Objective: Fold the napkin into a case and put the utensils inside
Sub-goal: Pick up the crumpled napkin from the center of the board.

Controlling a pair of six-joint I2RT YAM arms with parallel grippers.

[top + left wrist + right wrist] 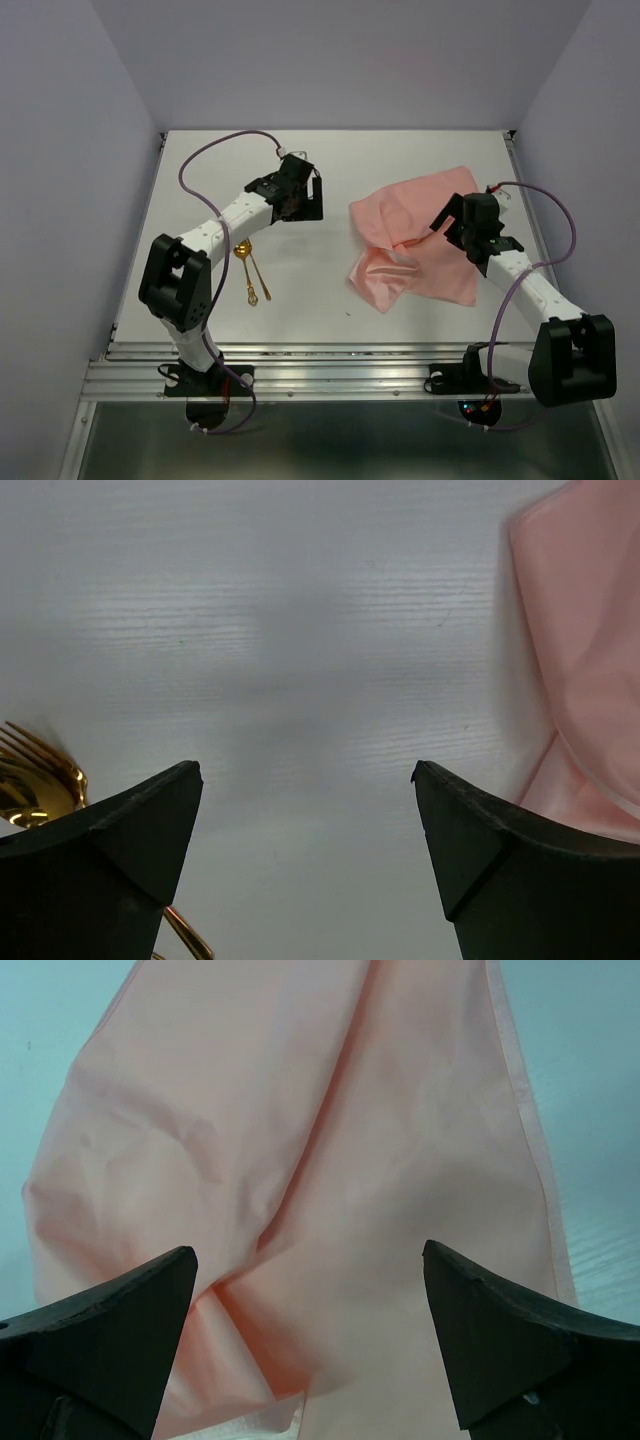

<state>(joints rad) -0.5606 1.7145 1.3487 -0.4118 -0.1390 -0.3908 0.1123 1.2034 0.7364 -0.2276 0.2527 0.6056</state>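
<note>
At the left of the tabletop (pixel 320 285) the two gold utensils (pixel 252 275) lie side by side just beside the left arm's forearm, heads toward the far side and thin handles running toward the near edge. In the left wrist view they show only at the lower left corner (pixel 35 780), one with fork-like tines, partly hidden behind the left-hand fingertip and outside the gap. The left fingers (pixel 316 196) hang above bare tabletop near the middle, farther back than the utensils and well apart from them. They are spread wide with nothing between them (pixel 130 850), only the white surface (pixel 300 630) showing in the gap. Right of that, the salmon-pink napkin (pixel 400 215) lies loosely crumpled on the right half, one corner reaching toward the far right and a folded flap bulging toward the near edge. Its left edge enters the left wrist view at the right side (pixel 580 650), beside the right-hand fingertip and not in the gap. The right fingers (pixel 450 218) hover over the napkin's right part, also fully spread and gripping nothing. In the right wrist view the wrinkled cloth (pixel 330 1140) fills the whole space between the two dark fingertips (pixel 500 1340), with a deep crease running down the middle. The tips do not touch the fabric.
</note>
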